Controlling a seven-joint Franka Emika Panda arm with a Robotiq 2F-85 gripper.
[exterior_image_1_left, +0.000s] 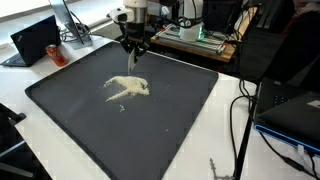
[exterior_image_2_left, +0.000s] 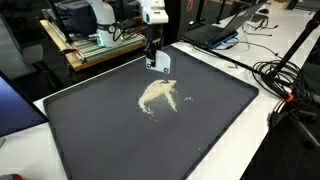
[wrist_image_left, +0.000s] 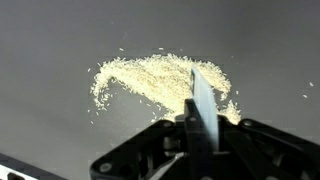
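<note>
A loose pile of pale grains (exterior_image_1_left: 128, 88) (exterior_image_2_left: 158, 95) (wrist_image_left: 160, 78) lies spread on the black mat (exterior_image_1_left: 80, 120) (exterior_image_2_left: 100, 140). My gripper (exterior_image_1_left: 133, 50) (exterior_image_2_left: 157, 60) (wrist_image_left: 198, 125) hangs just behind the pile's far edge, a little above the mat. Its jaws are shut on a thin flat white scraper card (wrist_image_left: 203, 100) (exterior_image_2_left: 161, 64) that stands on edge and points down toward the grains. In the wrist view the card's tip overlaps the pile's near right side; whether it touches the mat I cannot tell.
A laptop (exterior_image_1_left: 35, 40) and a red can (exterior_image_1_left: 56, 53) sit beyond one corner of the mat. A wooden shelf with electronics (exterior_image_1_left: 195, 35) (exterior_image_2_left: 90, 45) stands behind the arm. Cables (exterior_image_1_left: 245, 120) (exterior_image_2_left: 285, 75) and another laptop (exterior_image_2_left: 235, 25) lie along the white table.
</note>
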